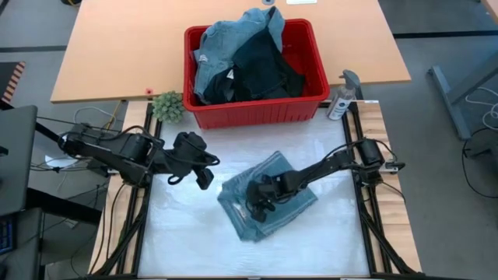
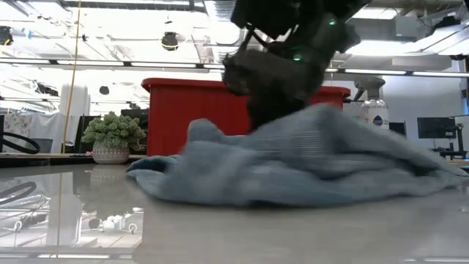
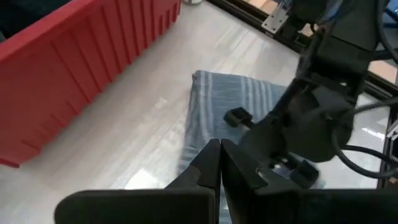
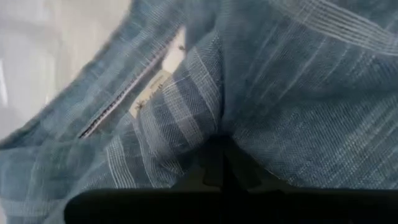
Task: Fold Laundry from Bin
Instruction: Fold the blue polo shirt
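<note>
Pinching one striped shirt (image 1: 267, 197), closed right pincer (image 1: 259, 204), empty shut left pincer (image 1: 205, 177), one red bin (image 1: 256, 110).

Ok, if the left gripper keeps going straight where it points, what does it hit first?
Probably the striped shirt on the table, with the right gripper on it just beyond the left gripper; depth is unclear.

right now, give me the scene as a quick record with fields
striped shirt: roughly folded, on the white mat in front of the bin
bin: red, behind the mat, piled with denim and dark garments
right gripper: shut, down on the striped shirt
left gripper: shut, empty, beside the shirt
extras: small plant, spray bottle
</note>
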